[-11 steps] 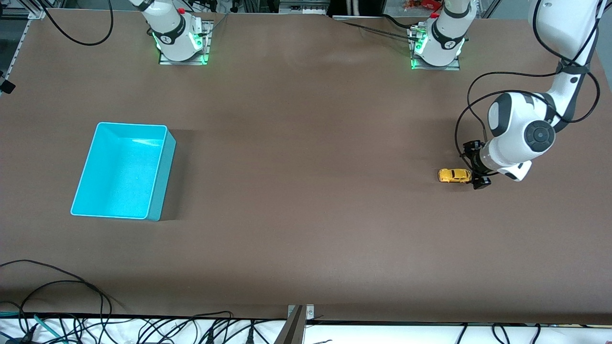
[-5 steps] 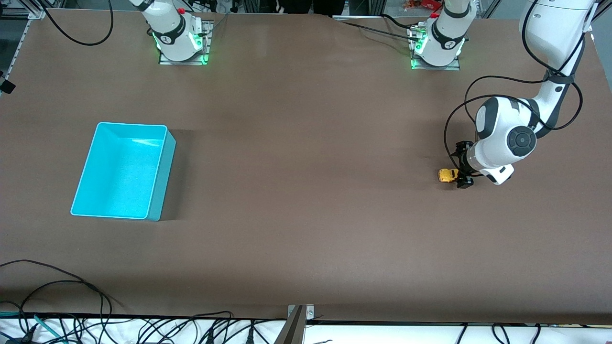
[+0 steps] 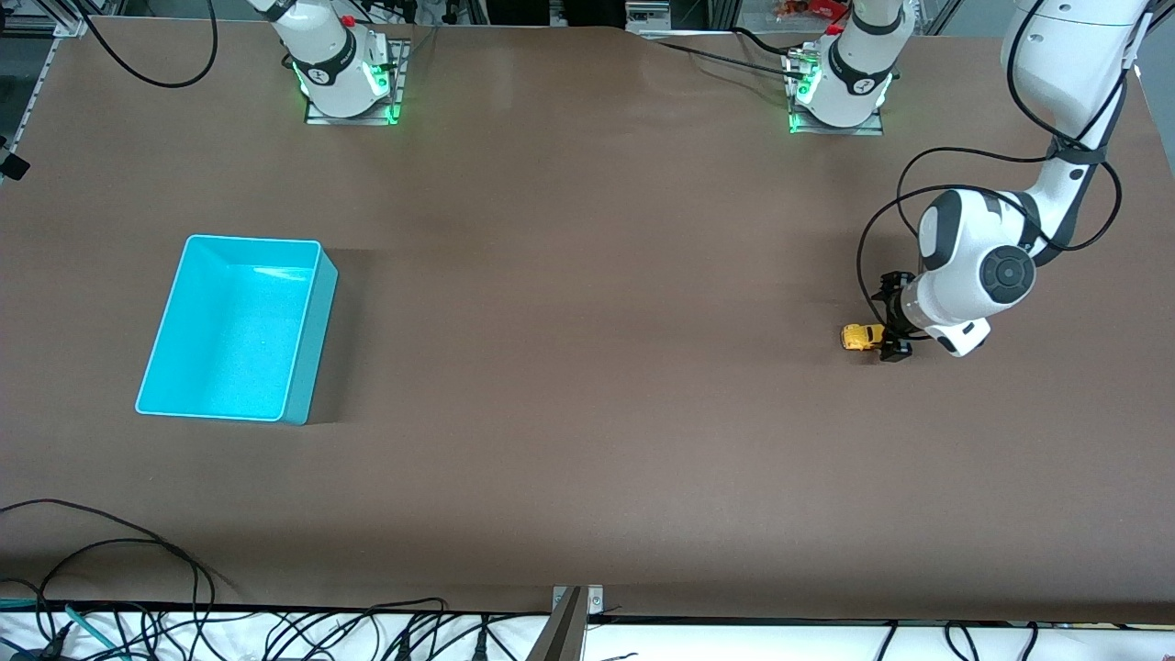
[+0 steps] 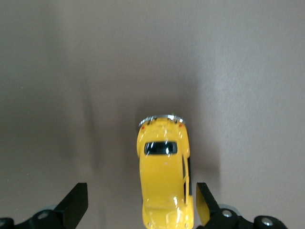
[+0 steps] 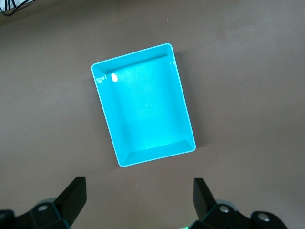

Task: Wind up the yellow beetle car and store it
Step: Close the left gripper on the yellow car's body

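The car [image 3: 860,337] sits on the brown table [image 3: 587,441] toward the left arm's end, wheels down, well apart from the turquoise bin [image 3: 307,340], which stands toward the right arm's end. The left end effector [image 3: 889,321] is low at the car, its fingers spread wide — in the left wrist view the car [image 4: 165,177] lies between the two dark fingertips [image 4: 75,204], much closer to one than to the other; whether that one touches the body cannot be told. The car's chrome bumper points away from the wrist, and its dark window shows on the roofline. Its other end is hidden by the end effector in the front view. The right arm waits: only its base shows in the front view, and its end effector [image 5: 138,200] hangs high over the table with the bin [image 5: 109,121] in sight below — fingers wide apart, holding nothing. The bin is open-topped, with nothing inside. Black cables [image 3: 110,569] lie along the table edge nearest the front camera, at the right arm's end.
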Motion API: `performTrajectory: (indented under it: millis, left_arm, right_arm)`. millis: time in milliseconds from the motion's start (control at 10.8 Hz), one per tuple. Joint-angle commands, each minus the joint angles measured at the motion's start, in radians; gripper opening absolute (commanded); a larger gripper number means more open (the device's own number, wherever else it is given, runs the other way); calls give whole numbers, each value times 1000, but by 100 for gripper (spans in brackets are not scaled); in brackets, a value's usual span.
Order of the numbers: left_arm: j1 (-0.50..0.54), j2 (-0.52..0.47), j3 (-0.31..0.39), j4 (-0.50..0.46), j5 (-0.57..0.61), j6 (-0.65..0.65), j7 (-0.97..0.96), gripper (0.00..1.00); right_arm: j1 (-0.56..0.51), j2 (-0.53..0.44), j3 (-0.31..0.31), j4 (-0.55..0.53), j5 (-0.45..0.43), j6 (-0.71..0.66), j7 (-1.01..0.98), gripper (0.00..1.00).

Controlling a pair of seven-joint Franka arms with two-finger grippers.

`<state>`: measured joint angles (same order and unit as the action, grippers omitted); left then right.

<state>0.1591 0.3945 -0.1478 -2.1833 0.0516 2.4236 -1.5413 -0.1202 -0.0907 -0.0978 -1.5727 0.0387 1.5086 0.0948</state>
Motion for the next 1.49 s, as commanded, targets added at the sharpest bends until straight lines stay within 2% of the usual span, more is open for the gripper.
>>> performTrajectory:
  millis: [0,279,465,558,744,837,1116,1395]
  left_arm:
    - [22,15,-6,-3,10,55,9,98]
    - [22,24,-6,2,8,72,4,98]
    - [22,36,-6,2,8,94,4,92]
    - [22,37,-6,2,8,94,4,80]
    - [22,37,-6,4,8,92,4,24]
    - [22,37,-7,4,8,92,4,0]
    - [22,40,-6,4,8,92,3,0]
    - [39,60,-6,8,8,94,16,0]
  right_arm:
    - [-6,-1,-2,16,23,-18,-4,100]
    - [-6,-1,-3,16,23,-18,-4,100]
    - [-6,-1,-3,16,23,-18,-6,100]
    - [-6,-1,-2,16,23,-19,-7,100]
    - [-7,12,-2,16,45,8,-4,100]
    - [-10,14,-6,16,91,25,0,100]
    - [-12,11,-48,16,109,18,-7,100]
    - [-6,11,-40,16,109,13,-7,100]
